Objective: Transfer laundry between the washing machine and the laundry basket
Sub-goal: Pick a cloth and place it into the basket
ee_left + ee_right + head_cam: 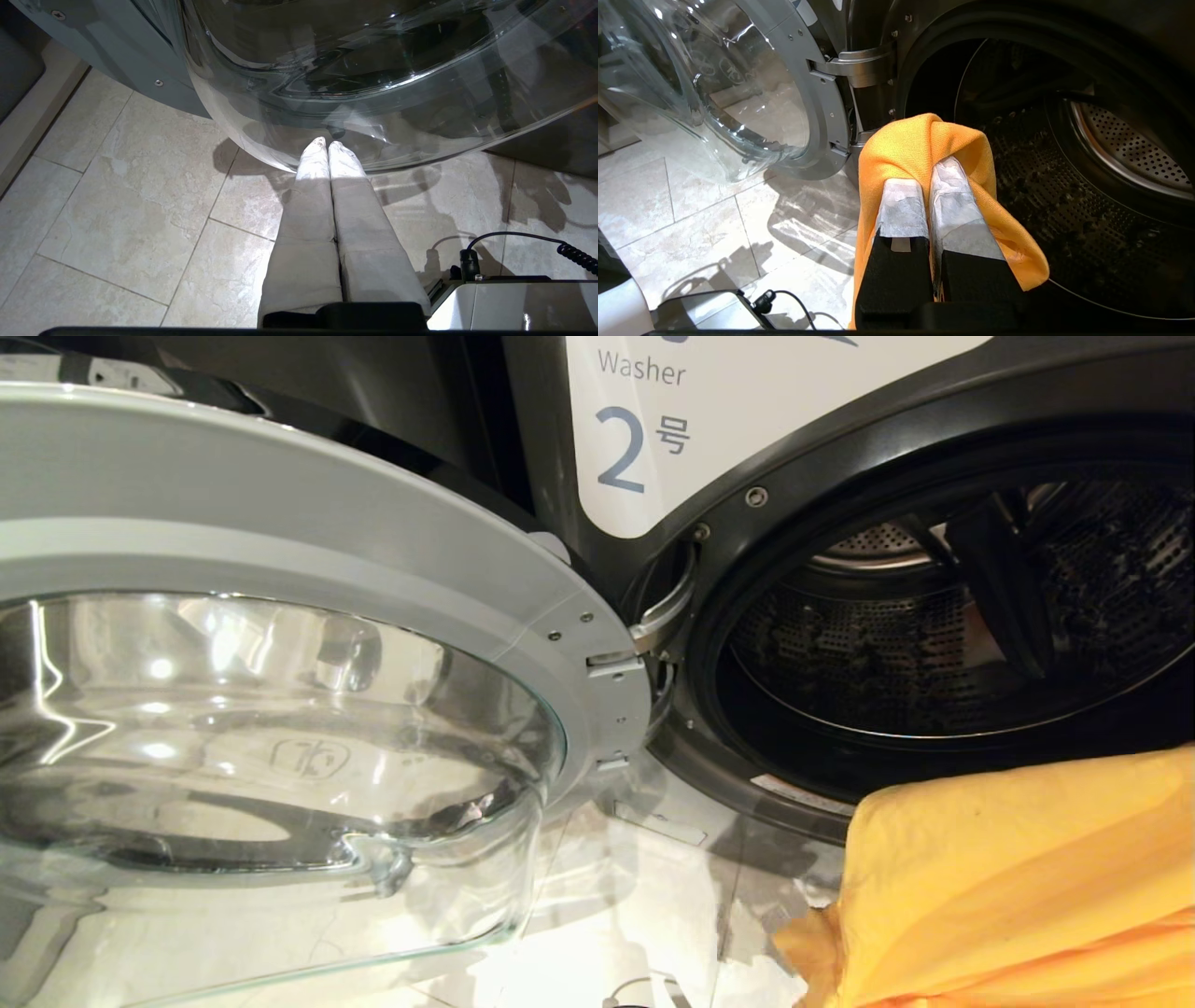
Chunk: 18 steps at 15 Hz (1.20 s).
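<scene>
I see the washing machine (653, 532) with its glass door (280, 728) swung open beside the drum. Yellow-orange laundry (1018, 887) sits just below the drum opening.

Warm indoor light, strong glare on glass and tile

The glass door (271, 756) throws bright streaks and warped reflections; the pale floor tiles (117, 196) carry a blown-out patch and hard-edged shadows. The drum (934, 644) interior stays dim. The yellow cloth (1018, 887), close to the head camera, looks soft and overbright.
</scene>
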Tool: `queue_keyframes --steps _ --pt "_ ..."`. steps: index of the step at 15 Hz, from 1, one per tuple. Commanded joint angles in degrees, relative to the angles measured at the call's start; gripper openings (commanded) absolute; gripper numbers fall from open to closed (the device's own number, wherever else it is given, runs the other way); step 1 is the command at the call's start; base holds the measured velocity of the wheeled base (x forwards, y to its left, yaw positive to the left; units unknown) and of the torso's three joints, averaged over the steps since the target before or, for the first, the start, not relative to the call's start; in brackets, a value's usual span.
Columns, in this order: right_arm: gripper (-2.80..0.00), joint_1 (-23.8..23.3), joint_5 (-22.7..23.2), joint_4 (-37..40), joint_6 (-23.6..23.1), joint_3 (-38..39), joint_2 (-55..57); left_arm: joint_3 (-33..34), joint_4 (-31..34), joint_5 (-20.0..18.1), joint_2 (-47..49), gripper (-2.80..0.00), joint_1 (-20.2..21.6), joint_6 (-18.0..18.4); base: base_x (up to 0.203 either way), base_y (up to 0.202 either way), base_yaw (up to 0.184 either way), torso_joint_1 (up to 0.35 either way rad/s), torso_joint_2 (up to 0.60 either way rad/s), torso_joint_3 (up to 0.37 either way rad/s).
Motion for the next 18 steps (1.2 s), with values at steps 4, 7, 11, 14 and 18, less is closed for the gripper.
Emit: queue_keyframes --steps 4,7,11,14,18 --pt "-2.80 0.0 0.0 -0.1 -0.2 -0.5 1.4 0.0 0.0 0.0 0.0 -2.80 0.0 0.0 0.000 0.000 0.000 0.000 0.00 0.000" --pt "-2.80 0.0 0.0 0.0 0.0 -1.2 2.3 0.0 0.0 0.0 0.0 -2.80 0.0 0.0 0.000 0.000 0.000 0.000 0.00 0.000" --pt "-2.80 0.0 0.0 0.0 0.0 -1.0 2.4 0.0 0.0 0.0 0.0 -2.80 0.0 0.0 0.001 0.001 -0.020 0.001 0.00 -0.001" --pt "-2.80 0.0 0.0 0.0 0.0 -0.6 2.4 0.0 0.0 0.0 0.0 -2.80 0.0 0.0 0.000 0.007 -0.166 0.006 0.00 0.004" --pt "-2.80 0.0 0.0 0.0 0.0 -0.5 2.4 0.0 0.0 0.0 0.0 -2.80 0.0 0.0 -0.002 0.009 -0.166 0.003 0.00 0.005"
